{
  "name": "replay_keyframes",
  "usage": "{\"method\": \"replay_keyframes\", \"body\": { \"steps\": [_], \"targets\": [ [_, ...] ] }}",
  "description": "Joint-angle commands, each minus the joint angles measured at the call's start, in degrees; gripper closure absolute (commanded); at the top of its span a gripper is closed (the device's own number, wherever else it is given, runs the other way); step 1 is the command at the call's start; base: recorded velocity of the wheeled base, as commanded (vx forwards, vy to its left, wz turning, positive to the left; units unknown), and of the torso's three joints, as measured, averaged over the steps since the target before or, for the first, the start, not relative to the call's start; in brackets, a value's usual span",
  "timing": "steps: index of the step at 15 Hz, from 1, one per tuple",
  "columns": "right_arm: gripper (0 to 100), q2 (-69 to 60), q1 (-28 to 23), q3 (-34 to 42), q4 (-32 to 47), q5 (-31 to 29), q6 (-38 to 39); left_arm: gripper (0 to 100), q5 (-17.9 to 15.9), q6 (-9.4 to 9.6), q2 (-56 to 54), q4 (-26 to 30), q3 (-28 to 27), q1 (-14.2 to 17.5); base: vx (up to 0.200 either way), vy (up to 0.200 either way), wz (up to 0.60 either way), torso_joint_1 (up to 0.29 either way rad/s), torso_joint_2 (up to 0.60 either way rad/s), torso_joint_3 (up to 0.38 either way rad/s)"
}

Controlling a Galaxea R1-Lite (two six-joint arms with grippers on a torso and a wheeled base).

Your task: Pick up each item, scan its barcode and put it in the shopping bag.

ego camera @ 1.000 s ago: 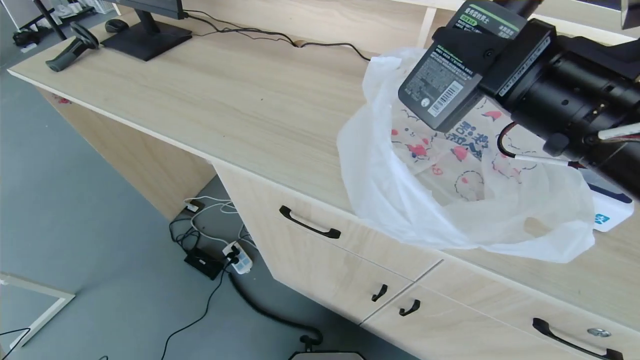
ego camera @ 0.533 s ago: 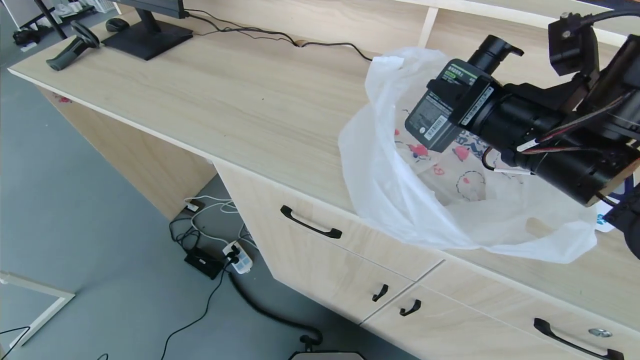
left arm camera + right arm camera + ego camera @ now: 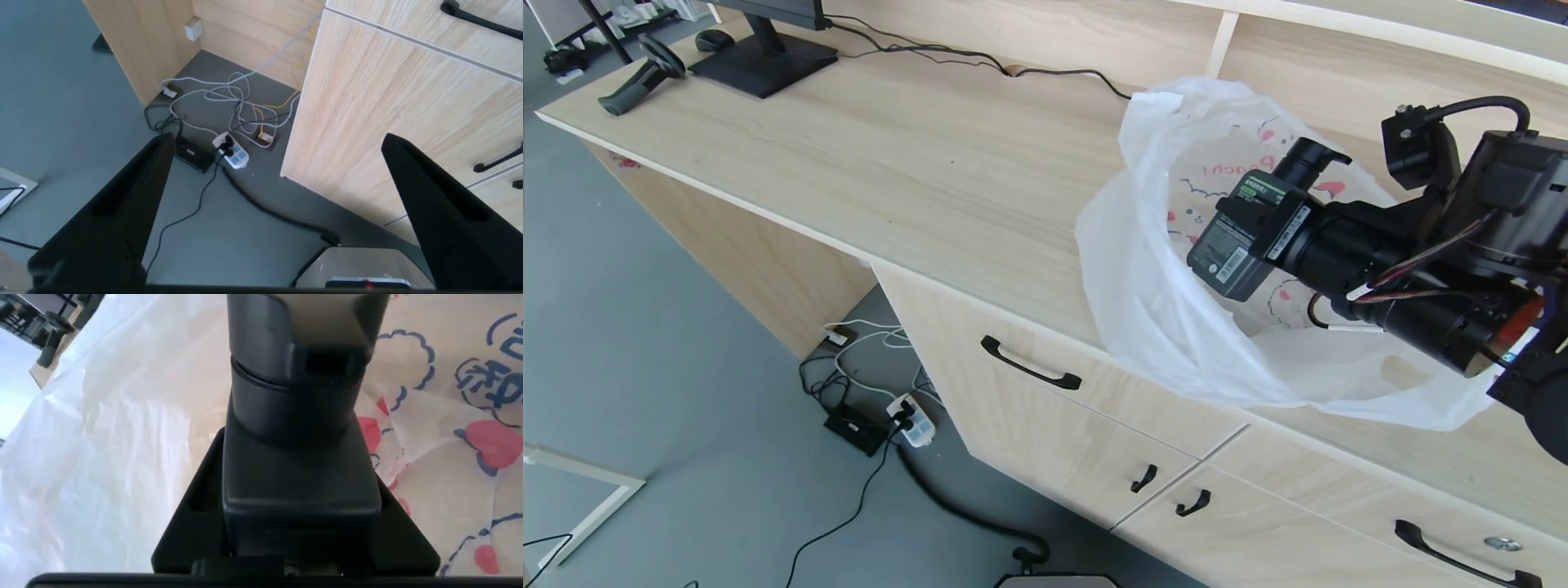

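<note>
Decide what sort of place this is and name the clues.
Probably a mock shop checkout: a barcode scanner lies on the counter near a monitor stand, and the right gripper holds a barcoded dark container at an open shopping bag.

Monitor base (image 3: 764,61) and black cable (image 3: 980,61) on the counter (image 3: 890,180); power strip (image 3: 913,420) on floor

Likely a shop checkout: counter (image 3: 890,163), barcode scanner (image 3: 637,77), monitor stand (image 3: 764,61).
</note>
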Motion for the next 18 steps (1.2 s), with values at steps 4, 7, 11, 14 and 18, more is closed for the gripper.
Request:
{"method": "replay_keyframes", "body": {
  "steps": [4, 7, 11, 14, 18],
  "targets": [
    [100, 0.99, 2.75, -2.31, 5.27, -1.62, 10.47, 0, 0.01, 0.02, 0.09, -0.11, 0.0, -0.01, 0.0, 0.0, 0.0, 0.0, 0.0, 0.0],
    [100, 1.87, 2.75, -4.24, 7.47, -0.03, 15.13, 0, 0.01, 0.02, 0.09, -0.11, 0.0, -0.01, 0.0, 0.0, 0.0, 0.0, 0.0, 0.0],
    [100, 1.95, 2.05, -3.89, 9.84, 0.58, 14.87, 0, 0.01, 0.11, 0.09, -0.2, 0.0, -0.01, 0.0, 0.0, 0.0, 0.0, 0.0, 0.0],
    [0, 2.31, 1.96, -4.16, 10.19, 0.23, 13.02, 0, 0.01, 0.2, 0.09, -0.11, 0.0, -0.01, 0.0, 0.0, 0.0, 0.0, 0.0, 0.0],
    [0, 3.1, 0.29, -3.81, 10.63, -1.7, 5.38, 0, 0.01, 0.2, 0.09, -0.2, 0.0, -0.01, 0.0, 0.0, 0.0, 0.0, 0.0, 0.0]
  ]
}}
